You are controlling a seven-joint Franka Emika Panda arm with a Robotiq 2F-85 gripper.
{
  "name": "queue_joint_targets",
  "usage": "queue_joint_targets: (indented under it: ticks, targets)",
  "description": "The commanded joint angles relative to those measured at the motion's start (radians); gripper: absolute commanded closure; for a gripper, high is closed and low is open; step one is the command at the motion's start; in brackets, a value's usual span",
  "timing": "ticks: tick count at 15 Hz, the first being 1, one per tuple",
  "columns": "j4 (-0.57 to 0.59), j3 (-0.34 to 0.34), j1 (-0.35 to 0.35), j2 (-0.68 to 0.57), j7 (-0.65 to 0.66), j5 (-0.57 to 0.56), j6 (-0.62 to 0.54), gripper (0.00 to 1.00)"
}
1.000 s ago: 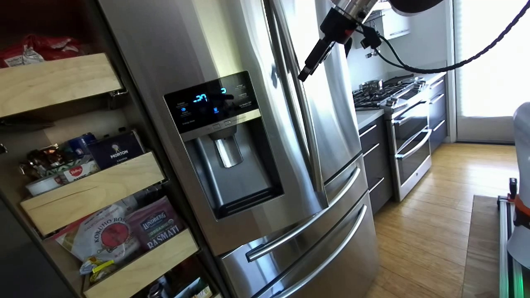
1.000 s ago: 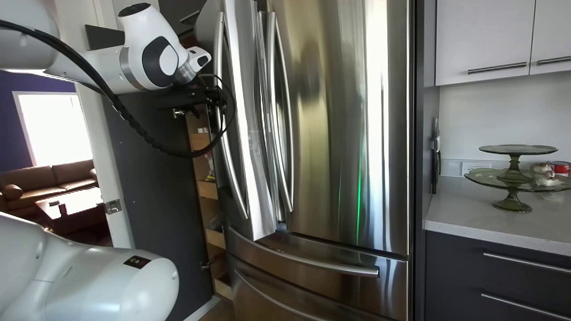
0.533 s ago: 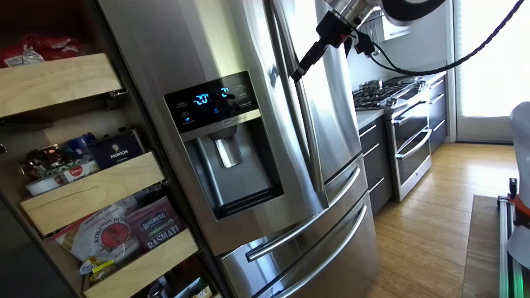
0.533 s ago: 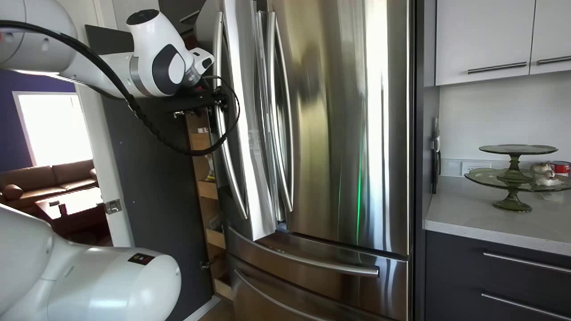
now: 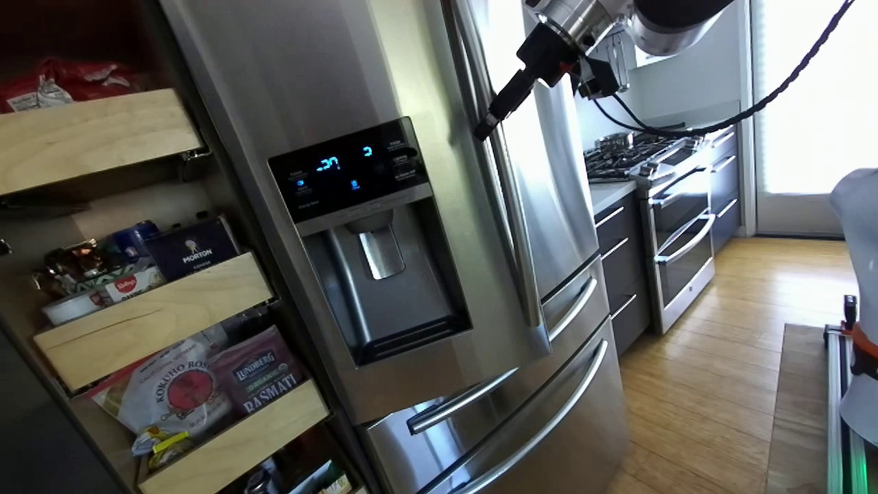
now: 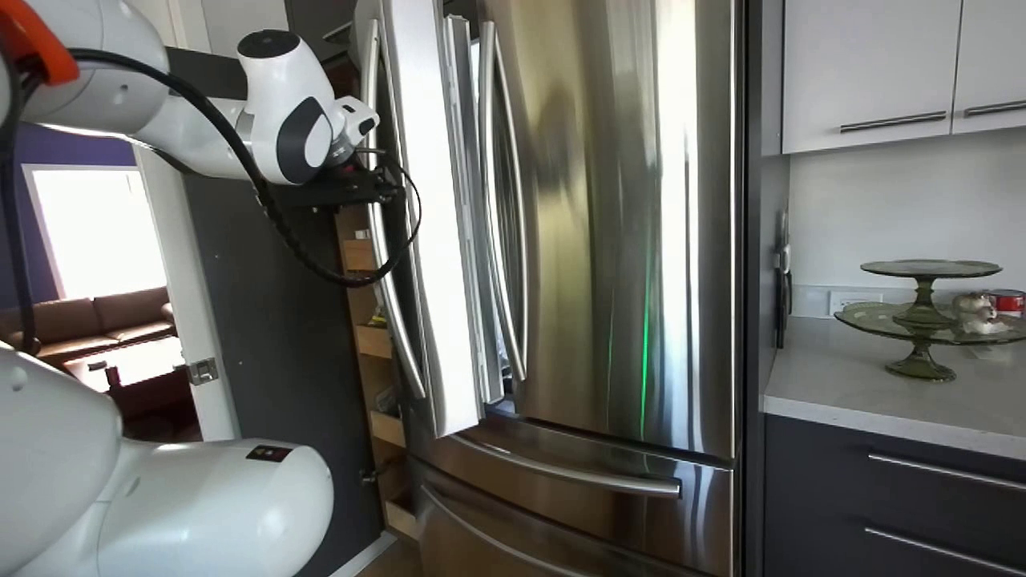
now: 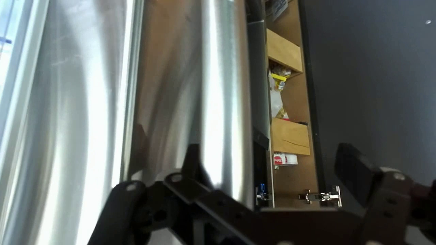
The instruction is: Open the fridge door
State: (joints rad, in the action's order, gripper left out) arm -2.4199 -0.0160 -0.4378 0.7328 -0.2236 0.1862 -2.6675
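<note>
The fridge door is silver, the claw black, the sofa brown.

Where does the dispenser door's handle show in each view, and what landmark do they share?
In an exterior view: handle just right of centre, from the top edge down.
In an exterior view: handle left of centre, partly hidden.
Wrist view: handle near centre, between the spread jaws.
Shared landmark: wooden shelf fronts, left of the handle in both exterior views, right of it in the wrist view.

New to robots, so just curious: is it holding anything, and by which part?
Nothing is gripped: the gripper stands open around the fridge door handle, one finger on its door side, the other finger well clear.
</note>
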Motion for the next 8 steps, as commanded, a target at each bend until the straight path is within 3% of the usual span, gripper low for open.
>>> queue_joint_targets:
  ticks: [1, 3, 8]
  targets:
    - [0.01, -0.056, -0.017, 0.017, 0.069, 0.036, 0.066, 0.0]
    - [0.024, -0.123, 0.02, 0.027, 0.15, 0.017, 0.115, 0.0]
    - [0.094, -0.362, 0.166, 0.037, 0.423, -0.083, 0.24, 0.0]
